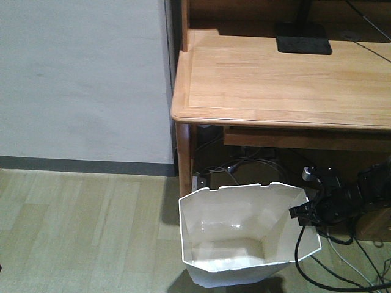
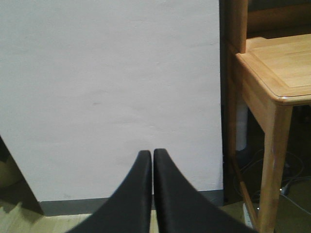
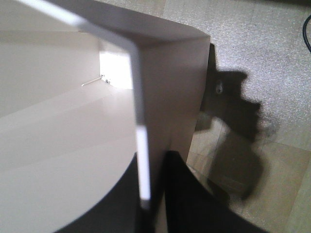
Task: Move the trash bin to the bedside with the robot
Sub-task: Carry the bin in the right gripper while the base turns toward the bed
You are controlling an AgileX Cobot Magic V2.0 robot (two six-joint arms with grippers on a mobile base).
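The bin [image 1: 235, 232] is held off the floor [image 1: 85, 226] at the lower centre of the front view, below the tabletop's [image 1: 275, 79] left corner. The right gripper [image 1: 303, 213] meets its right rim. The blurred wrist view suggests it is clamped there, one finger inside, one outside. The left gripper [image 2: 153, 167] is closed on nothing, facing a white wall [image 2: 107, 97].

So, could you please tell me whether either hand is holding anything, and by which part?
The right hand grips the white faceted plastic trash bin by its rim; the left hand is shut, empty.
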